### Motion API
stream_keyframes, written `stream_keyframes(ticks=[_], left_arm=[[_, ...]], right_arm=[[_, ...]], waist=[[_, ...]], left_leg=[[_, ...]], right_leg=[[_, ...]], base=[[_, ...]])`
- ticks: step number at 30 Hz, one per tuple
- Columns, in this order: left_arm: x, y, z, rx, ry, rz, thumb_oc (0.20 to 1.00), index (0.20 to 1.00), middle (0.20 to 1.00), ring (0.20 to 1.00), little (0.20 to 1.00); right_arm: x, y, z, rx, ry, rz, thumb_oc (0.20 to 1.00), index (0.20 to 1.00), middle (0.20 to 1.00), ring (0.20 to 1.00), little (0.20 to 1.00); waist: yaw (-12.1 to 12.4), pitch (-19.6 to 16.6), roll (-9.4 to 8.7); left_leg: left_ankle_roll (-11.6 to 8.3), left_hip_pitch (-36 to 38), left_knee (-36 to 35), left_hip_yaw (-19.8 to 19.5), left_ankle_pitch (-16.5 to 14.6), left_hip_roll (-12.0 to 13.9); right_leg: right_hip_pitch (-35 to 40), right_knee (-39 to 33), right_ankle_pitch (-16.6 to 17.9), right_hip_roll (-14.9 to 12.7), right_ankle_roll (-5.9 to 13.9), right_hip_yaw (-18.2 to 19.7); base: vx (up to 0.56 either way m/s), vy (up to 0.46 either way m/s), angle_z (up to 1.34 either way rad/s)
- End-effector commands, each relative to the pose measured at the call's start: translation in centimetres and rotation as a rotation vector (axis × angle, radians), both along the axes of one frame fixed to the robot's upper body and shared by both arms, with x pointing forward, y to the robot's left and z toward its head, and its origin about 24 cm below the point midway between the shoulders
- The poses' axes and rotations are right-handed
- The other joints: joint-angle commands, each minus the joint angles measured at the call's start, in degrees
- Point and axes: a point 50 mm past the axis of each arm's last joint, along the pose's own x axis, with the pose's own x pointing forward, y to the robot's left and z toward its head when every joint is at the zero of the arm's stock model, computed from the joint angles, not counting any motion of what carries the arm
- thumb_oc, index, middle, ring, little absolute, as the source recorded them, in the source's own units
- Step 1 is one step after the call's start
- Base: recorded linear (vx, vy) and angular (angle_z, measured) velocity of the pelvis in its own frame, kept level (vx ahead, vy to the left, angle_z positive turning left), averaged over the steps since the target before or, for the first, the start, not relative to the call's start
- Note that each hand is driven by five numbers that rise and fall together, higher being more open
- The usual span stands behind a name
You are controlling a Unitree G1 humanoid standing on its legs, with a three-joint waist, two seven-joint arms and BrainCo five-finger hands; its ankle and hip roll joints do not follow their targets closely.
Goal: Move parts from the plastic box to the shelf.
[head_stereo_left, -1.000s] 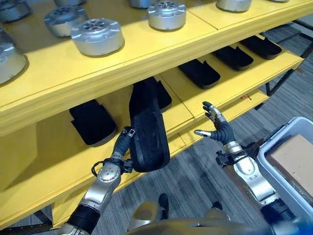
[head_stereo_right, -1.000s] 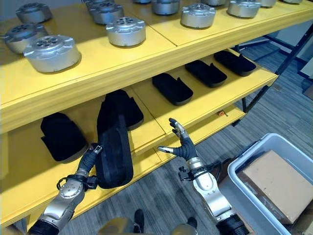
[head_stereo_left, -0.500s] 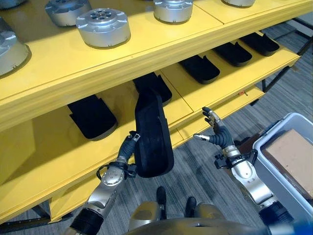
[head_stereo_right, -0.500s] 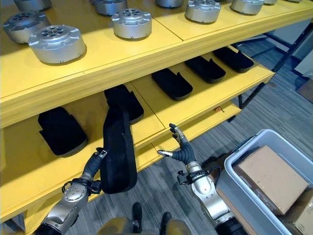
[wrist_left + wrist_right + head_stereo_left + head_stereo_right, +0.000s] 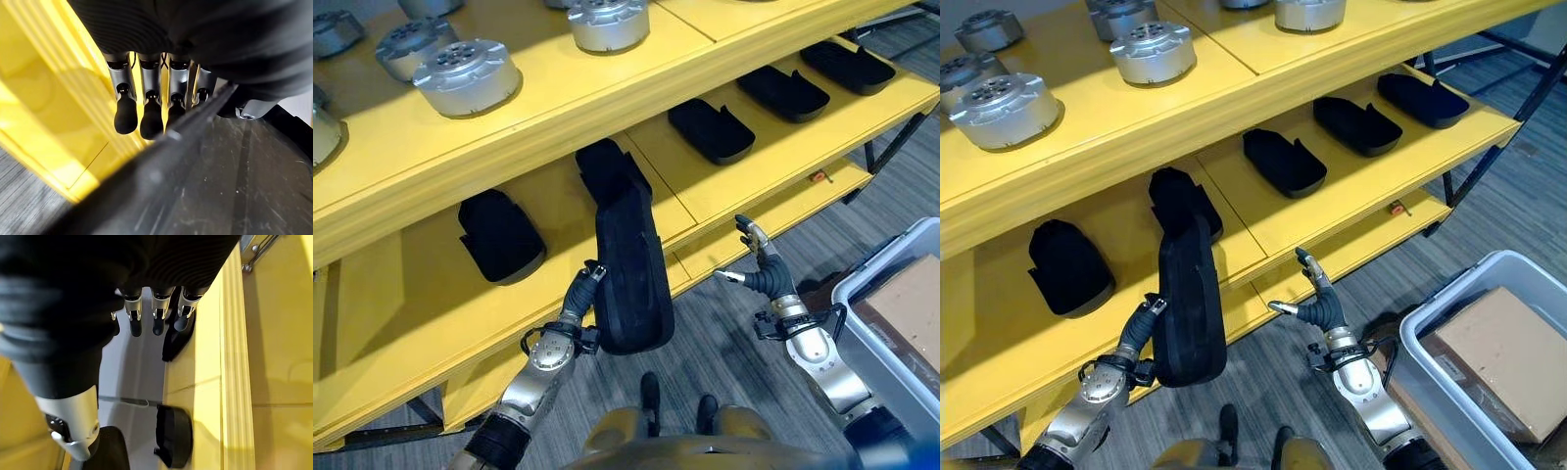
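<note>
My left hand [image 5: 570,318] is shut on a long black shell-shaped part [image 5: 628,274] and holds it upright in front of the lower yellow shelf [image 5: 724,191]. In the left wrist view its fingers [image 5: 146,110] lie along one side of the part's rim [image 5: 215,166], with the thumb on the other side. The part's top end reaches the shelf's front edge, just below a black part [image 5: 607,166] lying there. My right hand [image 5: 764,276] hangs open by the shelf's lowest board, with slightly bent fingers [image 5: 155,316]. The grey plastic box [image 5: 1449,294] stands at the lower right.
Several more black parts [image 5: 499,235] [image 5: 710,129] [image 5: 781,93] lie in a row on the lower shelf. Round silver parts [image 5: 468,76] [image 5: 607,22] stand on the upper shelf. A cardboard box [image 5: 1503,352] sits in the plastic box. Grey carpet [image 5: 724,343] lies between shelf and box.
The view has shifted. My left hand still holds the black part, now a little further right along the shelf. The right hand stays open at about the same place.
</note>
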Motion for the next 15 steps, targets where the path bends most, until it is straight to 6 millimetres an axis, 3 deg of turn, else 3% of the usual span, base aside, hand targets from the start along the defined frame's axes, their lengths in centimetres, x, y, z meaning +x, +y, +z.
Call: stream_keyframes(ticks=[1, 4, 7, 8, 10, 11, 15], left_arm=[[2.1, -0.9, 3.5, -0.051, -0.192, -0.006, 0.200, 0.200, 0.200, 0.200, 0.200], [1.9, 0.0, 3.5, -0.049, -0.187, 0.055, 0.200, 0.200, 0.200, 0.200, 0.200], [1.6, 1.0, 3.3, -0.076, -0.180, 0.097, 0.200, 0.200, 0.200, 0.200, 0.200], [1.4, 1.5, 3.1, -0.100, -0.175, 0.125, 0.200, 0.200, 0.200, 0.200, 0.200], [1.4, 1.6, 3.1, -0.120, -0.176, 0.153, 0.200, 0.200, 0.200, 0.200, 0.200], [1.5, 1.7, 3.1, -0.129, -0.174, 0.170, 0.200, 0.200, 0.200, 0.200, 0.200], [1.6, 1.7, 2.8, -0.128, -0.166, 0.188, 0.200, 0.200, 0.200, 0.200, 0.200]], right_arm=[[0.6, -0.1, 3.1, 0.048, -0.179, -0.014, 1.000, 1.000, 1.000, 1.000, 1.000], [0.4, -0.9, 3.3, 0.037, -0.157, 0.013, 1.000, 1.000, 1.000, 1.000, 1.000], [0.0, -1.3, 2.9, 0.028, -0.133, 0.026, 1.000, 1.000, 1.000, 1.000, 1.000], [-0.1, -1.4, 2.7, 0.012, -0.126, 0.033, 1.000, 1.000, 1.000, 1.000, 1.000], [0.0, -1.5, 2.7, -0.001, -0.123, 0.048, 1.000, 1.000, 1.000, 1.000, 1.000], [0.0, -1.6, 2.7, -0.018, -0.122, 0.056, 1.000, 1.000, 1.000, 1.000, 1.000], [0.0, -1.8, 3.4, -0.094, -0.184, 0.054, 1.000, 1.000, 1.000, 1.000, 1.000]], waist=[[-2.5, 1.6, -4.13], [-3.6, 1.5, -4.85], [-3.9, 0.5, -4.92], [-3.9, 0.0, -4.58], [-3.7, -0.3, -3.77], [-3.8, -0.3, -2.70], [-3.8, 0.0, -1.73]], left_leg=[[2.72, 0.2, 15.7, 13.5, -7.9, 3.4], [1.42, 0.3, 20.7, 11.9, -3.7, 10.5], [0.25, 1.7, 19.3, 8.3, 0.3, 14.4], [-0.74, 2.1, 18.0, 5.4, 3.8, 16.7], [-0.79, 3.1, 16.3, 2.4, 3.5, 16.1], [-1.04, 3.3, 15.5, 2.3, 3.6, 15.6], [-1.10, 2.7, 15.7, 1.9, 2.9, 14.2]], right_leg=[[1.4, -3.5, 6.0, -1.2, 4.98, 1.9], [1.5, -0.9, 4.1, -2.0, 2.65, 2.6], [0.6, 0.8, 2.9, -2.5, 2.04, 4.1], [0.2, 1.6, 2.3, -3.2, 1.94, 4.9], [-1.2, 2.8, 1.9, -4.2, 2.32, 5.7], [-1.6, 3.7, 1.2, -4.7, 2.24, 5.9], [-1.5, 4.0, 1.2, -5.9, 2.65, 6.2]], base=[[-0.03, 0.012, 0.78], [0.01, 0.116, 0.09], [0.03, 0.236, -0.40], [0.00, 0.395, -0.28], [-0.03, 0.483, -0.07], [-0.05, 0.456, -0.10], [-0.04, 0.321, 0.03]])
